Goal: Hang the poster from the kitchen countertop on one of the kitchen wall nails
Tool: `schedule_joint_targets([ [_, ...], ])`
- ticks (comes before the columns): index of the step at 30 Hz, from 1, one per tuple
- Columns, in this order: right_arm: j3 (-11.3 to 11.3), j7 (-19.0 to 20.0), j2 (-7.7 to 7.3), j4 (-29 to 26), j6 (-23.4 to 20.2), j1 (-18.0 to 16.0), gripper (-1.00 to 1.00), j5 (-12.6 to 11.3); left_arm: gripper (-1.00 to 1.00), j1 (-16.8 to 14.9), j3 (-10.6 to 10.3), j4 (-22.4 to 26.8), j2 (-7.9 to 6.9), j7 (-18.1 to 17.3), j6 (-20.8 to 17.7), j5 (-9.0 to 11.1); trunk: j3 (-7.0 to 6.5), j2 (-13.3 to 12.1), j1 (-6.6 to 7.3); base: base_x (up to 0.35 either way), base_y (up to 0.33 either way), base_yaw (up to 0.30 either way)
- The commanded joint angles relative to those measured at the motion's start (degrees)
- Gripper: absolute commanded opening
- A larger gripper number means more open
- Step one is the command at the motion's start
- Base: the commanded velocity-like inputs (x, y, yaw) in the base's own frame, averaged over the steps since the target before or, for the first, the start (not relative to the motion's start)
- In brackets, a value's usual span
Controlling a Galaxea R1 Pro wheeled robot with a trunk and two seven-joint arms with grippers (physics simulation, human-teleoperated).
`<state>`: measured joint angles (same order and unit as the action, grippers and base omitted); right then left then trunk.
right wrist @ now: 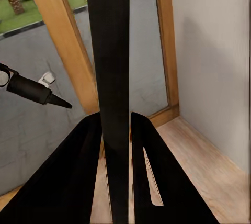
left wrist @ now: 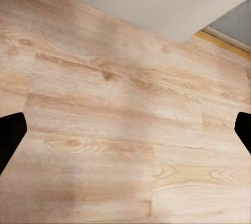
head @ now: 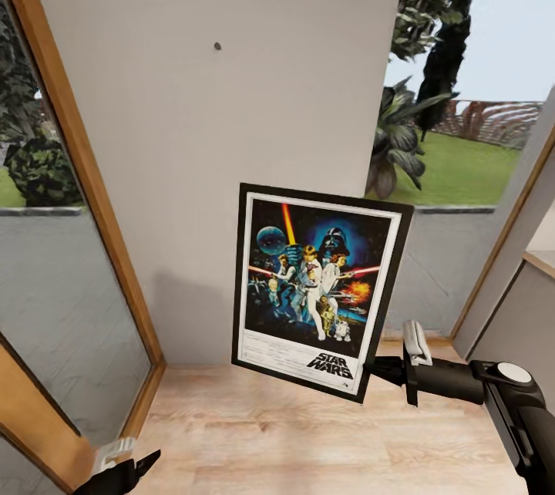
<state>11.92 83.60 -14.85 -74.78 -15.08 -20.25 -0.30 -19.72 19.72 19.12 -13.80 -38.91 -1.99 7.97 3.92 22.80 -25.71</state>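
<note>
The Star Wars poster [head: 316,287] hangs in the air in front of a pale wall panel [head: 231,133], upright and slightly tilted. My right gripper [head: 379,370] is shut on its lower right edge. In the right wrist view the poster [right wrist: 111,51] shows edge-on as a black strip clamped between the two dark fingers [right wrist: 78,171]. A small dark nail [head: 217,45] sticks out of the wall well above and left of the poster's top. My left gripper [head: 127,468] hangs low at the left, open, over bare wood floor [left wrist: 125,103]. The kitchen countertop is out of view.
Wood-framed glass panels [head: 69,310] flank the wall on the left, and a window with garden plants [head: 432,94] is on the right. A tan ledge [head: 542,260] juts in at the far right. Light wood floor [head: 308,441] lies below.
</note>
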Motion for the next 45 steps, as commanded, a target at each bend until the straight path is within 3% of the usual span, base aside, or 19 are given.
schedule_joint_targets([
  [1,0.0,0.3,0.00,0.0,-0.8,-0.1,-1.00,-0.1,1.00,-0.1,0.1,0.0,0.00,-0.3,-0.2,0.3,0.13,0.1,-0.07,0.333,0.007,0.000],
  [8,0.1,0.3,0.00,-0.1,-0.8,-0.1,-1.00,-0.1,1.00,-0.1,0.1,0.0,0.00,-0.3,-0.2,0.2,0.13,0.1,-0.07,0.333,0.002,0.000],
  [12,-0.1,0.3,0.20,-0.1,-1.0,-0.1,-1.00,-0.1,1.00,-0.1,0.3,-0.2,0.12,-2.2,-0.2,0.2,0.13,0.1,-0.07,0.174,0.000,0.000],
  [13,-0.3,0.4,0.25,-0.2,-1.2,-0.1,-1.00,-0.1,1.00,-0.1,0.3,-2.9,0.37,-4.9,0.2,0.2,0.13,0.1,-0.07,0.023,0.000,0.000],
  [19,-0.3,0.4,0.46,-0.6,-1.8,-0.5,-1.00,-0.1,1.00,-0.1,0.3,-6.9,1.54,-5.6,2.6,0.1,0.13,0.1,-0.07,0.008,0.000,0.000],
  [25,-0.3,0.4,0.74,-6.2,-10.0,-2.2,-1.00,-0.1,1.00,-0.1,0.3,-9.5,1.65,-5.6,4.5,0.1,0.13,0.1,-0.07,0.000,0.000,0.000],
  [31,-1.3,0.4,0.75,-8.1,-17.5,-8.0,-1.00,-0.1,1.00,-0.1,0.3,-9.8,1.67,-5.7,5.1,0.0,0.13,0.1,-0.07,0.000,0.000,0.000],
  [32,-2.5,0.4,0.73,-8.3,-19.1,-9.8,-1.00,-0.1,1.00,-0.1,0.3,-9.8,1.67,-5.7,5.2,0.0,0.13,0.1,-0.07,0.000,0.000,0.000],
  [33,-5.0,0.4,0.71,-8.4,-23.2,-14.3,-1.00,-0.1,1.00,-0.1,0.3,-10.1,1.62,-5.7,5.2,0.0,0.13,0.1,-0.07,0.000,0.000,0.000],
  [36,-5.8,0.4,0.71,-8.5,-26.6,-17.9,-1.00,-0.1,1.00,-0.1,0.3,-10.6,1.60,-5.7,5.2,0.0,0.13,0.1,-0.07,0.000,0.000,0.000],
  [37,-7.4,0.4,0.70,-8.4,-30.4,-23.0,-1.00,-0.1,1.00,-0.1,0.3,-10.8,1.59,-5.7,5.2,0.0,0.13,0.1,-0.07,0.000,0.000,0.000],
  [39,-8.3,0.4,0.70,-8.3,-32.0,-25.0,-1.00,-0.1,1.00,-0.1,0.3,-10.9,1.58,-5.7,5.2,0.0,0.13,0.1,-0.07,0.000,0.000,0.000],
  [42,-11.2,0.4,0.70,-8.1,-36.5,-31.1,-1.00,0.1,1.00,-0.1,0.3,-10.9,1.58,-5.7,5.3,0.0,0.13,0.1,-0.07,0.000,0.000,0.000],
  [45,-13.4,0.4,0.70,-7.9,-38.7,-35.1,-1.00,0.2,1.00,-0.1,0.3,-10.9,1.58,-5.7,5.3,0.0,0.13,0.1,-0.07,0.000,0.000,0.000],
])
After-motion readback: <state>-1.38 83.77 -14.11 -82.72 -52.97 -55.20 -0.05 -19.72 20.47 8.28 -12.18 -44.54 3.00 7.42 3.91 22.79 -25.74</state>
